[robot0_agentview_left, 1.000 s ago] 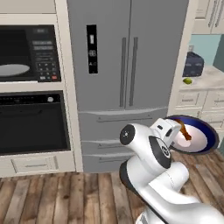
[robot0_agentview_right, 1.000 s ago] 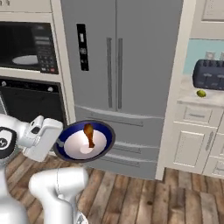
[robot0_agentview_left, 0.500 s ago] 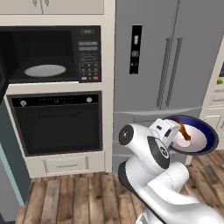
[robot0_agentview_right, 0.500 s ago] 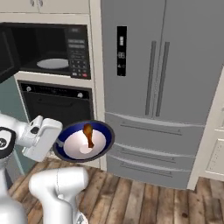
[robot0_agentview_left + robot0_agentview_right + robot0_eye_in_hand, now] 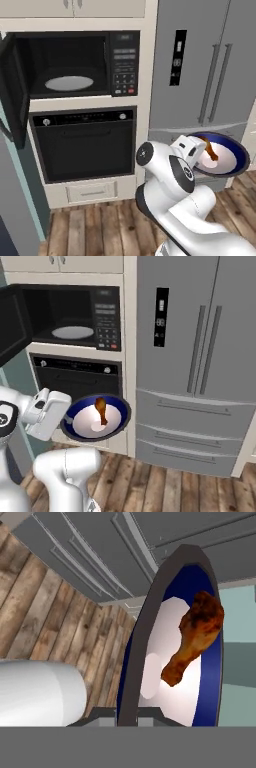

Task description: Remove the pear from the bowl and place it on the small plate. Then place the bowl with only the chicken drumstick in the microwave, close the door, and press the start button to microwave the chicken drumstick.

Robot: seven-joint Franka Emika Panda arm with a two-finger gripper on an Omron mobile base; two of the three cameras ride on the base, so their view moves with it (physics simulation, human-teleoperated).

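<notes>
Fridge (image 5: 200, 356): tall grey unit just right of the microwave column; it forms the backdrop to the carried load and plays no part in the task.

Oven (image 5: 85, 145): black, directly below the microwave.

Microwave (image 5: 75, 65): black, built in above the oven, cavity exposed, with a white turntable (image 5: 69, 82) on its floor and the keypad (image 5: 124, 65) on its right side.

Door (image 5: 12, 90): swung fully open to the left of the microwave cavity, edge-on to the left base camera.

Bowl (image 5: 96, 418): dark blue outside, white inside, held in the air below and to the right of the microwave, roughly at oven height. No pear lies in it.

Drumstick (image 5: 101, 410): the sole content of the bowl, resting on the white inside, long axis running from the thick meaty end near the far rim to the thin bone end near the centre.

Gripper (image 5: 126, 714): clamped tight on the bowl's near rim, one finger to each side of the wall.

Key relation: the microwave cavity lies up and to the left of the bowl. In judgement, the coming move calls for a lift and a leftward carry, bowl kept level, clearing the cavity's lower lip onto the turntable.
</notes>
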